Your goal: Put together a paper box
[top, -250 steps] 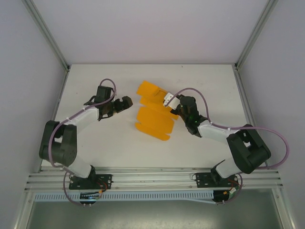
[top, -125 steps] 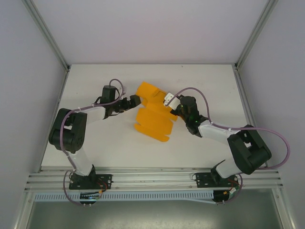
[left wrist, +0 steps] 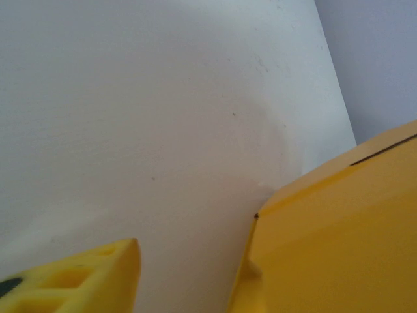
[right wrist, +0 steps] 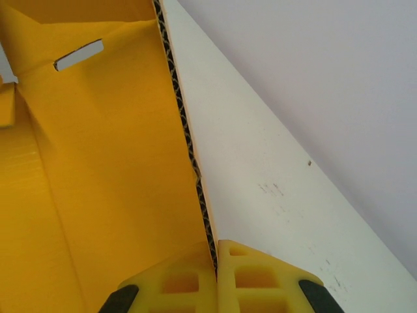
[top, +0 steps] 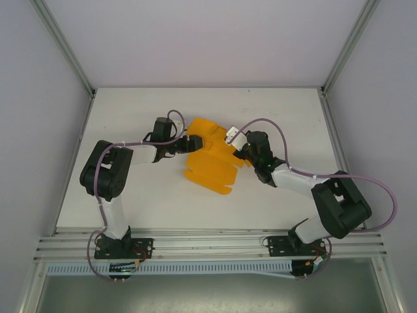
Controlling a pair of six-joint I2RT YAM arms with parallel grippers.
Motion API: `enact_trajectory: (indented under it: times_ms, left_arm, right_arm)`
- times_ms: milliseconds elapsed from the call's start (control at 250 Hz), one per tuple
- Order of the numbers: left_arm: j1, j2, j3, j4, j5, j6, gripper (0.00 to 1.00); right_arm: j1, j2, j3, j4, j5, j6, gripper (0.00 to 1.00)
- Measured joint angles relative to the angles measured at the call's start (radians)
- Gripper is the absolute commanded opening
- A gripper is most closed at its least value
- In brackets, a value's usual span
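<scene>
right gripper (right wrist: 217, 257) clamped on paper box (top: 207, 163) edge | left gripper (top: 189, 144) jaws apart at opposite side | risk: left push buckles the sheet or drags it from right pinch

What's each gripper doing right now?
Left gripper: open, at the box.
Right gripper: shut on the box.

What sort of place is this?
Probably a lab robot cell: a white table walled by plain grey panels on aluminium posts, two arms bolted to a rail at its near edge, with an orange box between them.
</scene>
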Motion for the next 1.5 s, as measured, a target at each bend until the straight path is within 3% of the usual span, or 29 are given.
enact_trajectory:
  times_ms: [84, 144, 308, 400, 676, 839, 995, 1211, 1419, 1503]
  left_arm:
    - [-0.007, 0.004, 0.000, 0.011, 0.001, -0.014, 0.38]
    - [-0.010, 0.004, 0.000, 0.024, -0.002, -0.019, 0.39]
    - [-0.012, -0.012, -0.017, 0.015, -0.039, -0.014, 0.85]
    - [-0.010, -0.068, -0.058, -0.016, -0.072, -0.008, 0.98]
    - [0.000, -0.307, -0.093, -0.196, -0.226, 0.041, 0.99]
    - [0.123, -0.358, -0.077, -0.279, -0.291, 0.017, 0.98]
    - [0.192, -0.267, 0.035, -0.329, -0.344, 0.034, 0.99]
    - [0.190, -0.015, 0.252, -0.338, -0.280, 0.061, 0.98]
    - [0.190, 0.098, 0.317, -0.341, -0.154, 0.107, 0.80]
    - [0.187, 0.101, 0.300, -0.324, -0.096, 0.125, 0.78]
  right_arm:
    - [0.000, -0.006, 0.000, -0.008, -0.003, 0.010, 0.00]
    - [0.000, -0.009, 0.000, -0.014, -0.003, 0.011, 0.00]
    - [-0.002, -0.011, 0.000, -0.022, 0.006, -0.010, 0.00]
    - [-0.007, -0.012, 0.008, -0.047, 0.010, -0.052, 0.00]
    - [-0.008, 0.000, 0.027, -0.039, 0.109, -0.311, 0.00]
    - [-0.008, 0.043, 0.027, 0.049, 0.140, -0.437, 0.00]
    - [-0.004, 0.092, 0.020, 0.150, 0.127, -0.511, 0.00]
    - [0.017, 0.261, 0.013, 0.317, 0.157, -0.600, 0.00]
    - [0.016, 0.266, 0.003, 0.350, 0.180, -0.593, 0.00]
    - [0.016, 0.266, 0.003, 0.349, 0.186, -0.585, 0.00]
